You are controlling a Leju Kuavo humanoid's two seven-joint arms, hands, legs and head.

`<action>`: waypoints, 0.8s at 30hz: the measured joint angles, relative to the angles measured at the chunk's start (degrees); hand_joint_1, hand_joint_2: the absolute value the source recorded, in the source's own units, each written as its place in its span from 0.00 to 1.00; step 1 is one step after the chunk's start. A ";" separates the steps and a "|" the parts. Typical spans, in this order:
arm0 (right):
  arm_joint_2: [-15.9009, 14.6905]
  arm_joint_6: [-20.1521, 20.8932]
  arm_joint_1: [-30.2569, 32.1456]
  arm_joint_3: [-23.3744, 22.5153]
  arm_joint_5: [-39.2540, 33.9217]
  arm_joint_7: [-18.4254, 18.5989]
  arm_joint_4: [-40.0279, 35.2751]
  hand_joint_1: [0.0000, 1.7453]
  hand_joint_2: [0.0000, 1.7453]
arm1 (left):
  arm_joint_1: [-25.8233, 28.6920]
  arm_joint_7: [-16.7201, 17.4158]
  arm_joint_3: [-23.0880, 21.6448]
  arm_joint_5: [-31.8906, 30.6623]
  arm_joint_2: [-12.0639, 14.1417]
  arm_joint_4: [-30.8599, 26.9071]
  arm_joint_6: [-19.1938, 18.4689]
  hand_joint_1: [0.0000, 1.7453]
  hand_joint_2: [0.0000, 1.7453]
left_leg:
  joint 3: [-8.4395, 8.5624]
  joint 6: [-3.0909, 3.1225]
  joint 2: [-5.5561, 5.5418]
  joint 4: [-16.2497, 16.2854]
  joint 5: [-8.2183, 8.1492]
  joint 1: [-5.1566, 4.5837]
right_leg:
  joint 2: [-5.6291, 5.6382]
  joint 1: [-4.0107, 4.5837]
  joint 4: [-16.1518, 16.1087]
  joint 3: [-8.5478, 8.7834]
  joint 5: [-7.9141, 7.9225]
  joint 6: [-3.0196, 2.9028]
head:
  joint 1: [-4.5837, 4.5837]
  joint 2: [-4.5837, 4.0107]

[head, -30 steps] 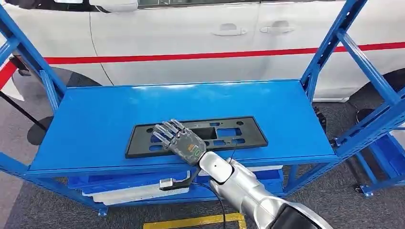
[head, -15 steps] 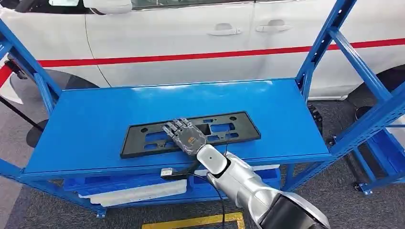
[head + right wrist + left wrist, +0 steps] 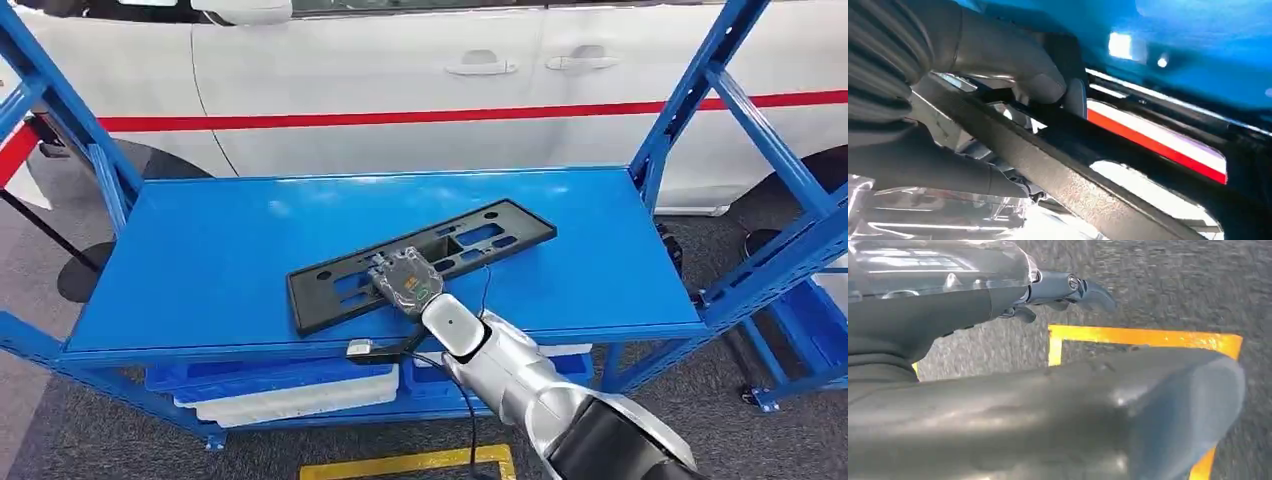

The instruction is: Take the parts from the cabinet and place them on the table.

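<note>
Right hand (image 3: 405, 280) gripped the black license plate frame (image 3: 470, 240), fingers (image 3: 1045, 87) clamped on its near edge, one end raised off the blue shelf (image 3: 200, 260).

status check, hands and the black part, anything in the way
Right hand grips black plate frame, far end lifted off blue shelf. Left hand empty, hanging. Nothing blocking.

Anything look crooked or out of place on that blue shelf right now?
The flat black plastic frame with cutouts lies skewed across the blue metal shelf, its right end angled toward the back. The right hand grips its front edge.
</note>
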 joint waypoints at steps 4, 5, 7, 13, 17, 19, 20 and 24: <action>-0.11 -0.09 -0.19 -0.46 0.00 -0.11 0.13 1.00 1.00 | 0.06 -2.74 0.00 -0.09 0.02 0.00 -0.53 0.00 0.00 | 0.12 -1.30 0.03 -0.51 0.29 0.01 | 0.10 -0.24 -0.72 -0.07 0.66 -0.78 | 0.02 0.00; -0.09 -0.07 -0.30 -0.77 0.00 -0.39 0.13 1.00 1.00 | 0.05 -3.57 0.00 -0.13 0.16 0.00 -0.50 0.00 0.00 | 0.00 -1.51 0.03 0.23 -0.50 0.20 | -0.11 -0.55 -1.46 0.45 1.08 -0.92 | 0.02 0.00; -0.09 -0.02 -0.49 -1.01 0.00 -0.63 0.17 1.00 1.00 | 0.05 -4.72 -0.02 -0.22 0.13 0.00 -0.53 0.00 0.00 | -3.17 -1.95 0.11 7.20 -4.84 0.37 | -0.17 -0.60 -1.57 0.38 1.22 -1.33 | 0.00 0.00; 0.00 0.22 -0.39 -1.27 0.00 -1.75 0.46 1.00 1.00 | 0.30 -6.54 -0.02 -0.15 0.35 0.00 -0.72 0.00 0.00 | -3.19 -2.62 0.17 7.43 -1.89 0.79 | -0.12 -0.63 -0.91 0.34 0.85 -0.95 | 0.00 0.00; 0.02 0.22 -0.44 -1.55 -0.11 -1.77 0.57 1.00 1.00 | 0.33 -6.69 -0.02 -0.13 0.37 0.00 -0.83 0.00 0.00 | -0.23 -1.28 0.05 0.46 -0.45 0.61 | 0.09 -0.12 0.01 -0.47 0.49 0.10 | 0.02 0.00; 0.00 0.22 -0.44 -1.60 -0.15 -1.75 0.63 1.00 1.00 | 0.36 -6.69 -0.02 -0.13 0.37 0.00 -0.85 0.00 0.00 | -0.20 -0.44 0.05 0.29 -0.27 0.50 | 0.08 -0.25 -0.08 -0.41 0.46 0.74 | 0.02 0.00; 0.00 0.22 -0.45 -1.73 -0.15 -1.75 0.63 1.00 1.00 | 0.33 -6.69 -0.02 -0.13 0.31 0.00 -0.90 0.00 0.00 | -0.02 0.02 0.14 -0.08 0.01 0.74 | 0.08 -0.46 0.42 -0.51 -0.07 1.05 | 0.02 0.00; -0.02 0.07 -0.23 -2.23 -0.42 -2.23 0.83 1.00 1.00 | 0.27 -7.92 0.00 0.20 0.33 0.00 -1.16 0.00 1.00 | -0.26 0.64 0.19 -0.14 0.06 0.59 | 0.04 -0.62 15.72 -7.85 -7.79 1.73 | 0.02 0.00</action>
